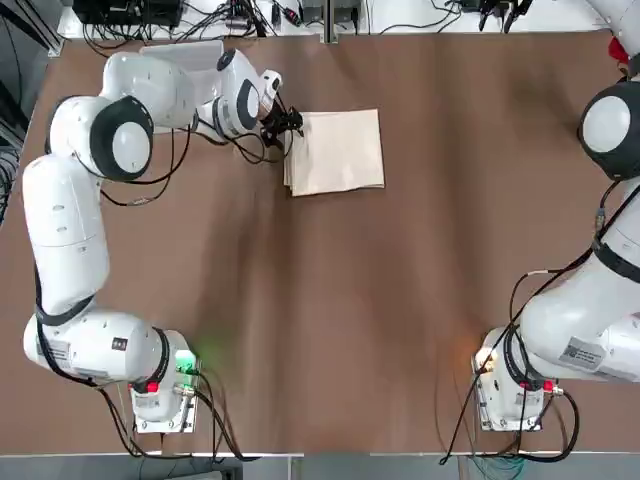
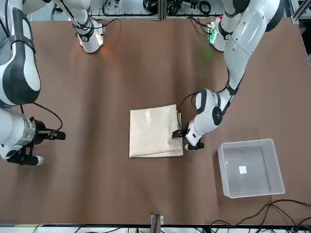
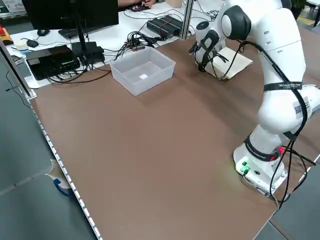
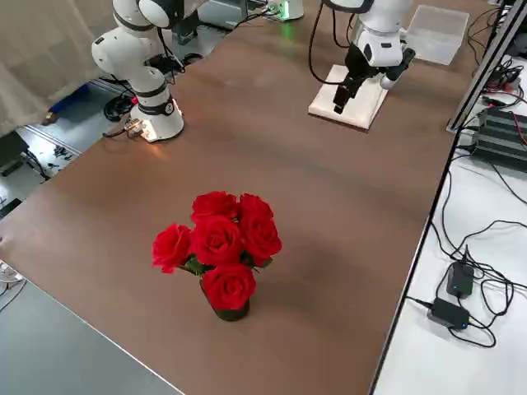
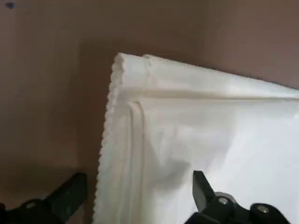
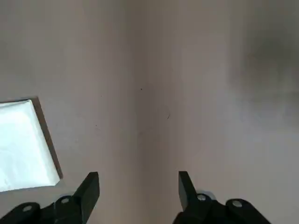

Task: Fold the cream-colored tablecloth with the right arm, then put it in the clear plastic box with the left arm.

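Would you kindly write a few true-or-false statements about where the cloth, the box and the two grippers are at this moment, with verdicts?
1. The cream-colored tablecloth lies folded on the table. True.
2. The tablecloth is inside the clear plastic box. False: it lies on the table beside the box, which holds nothing.
3. The left gripper is open, straddling the cloth's edge. True.
4. The right gripper holds the cloth. False: it is open over bare table, away from the cloth.

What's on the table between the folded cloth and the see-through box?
Only the left hand beside the cloth; then bare table to the box, front view.
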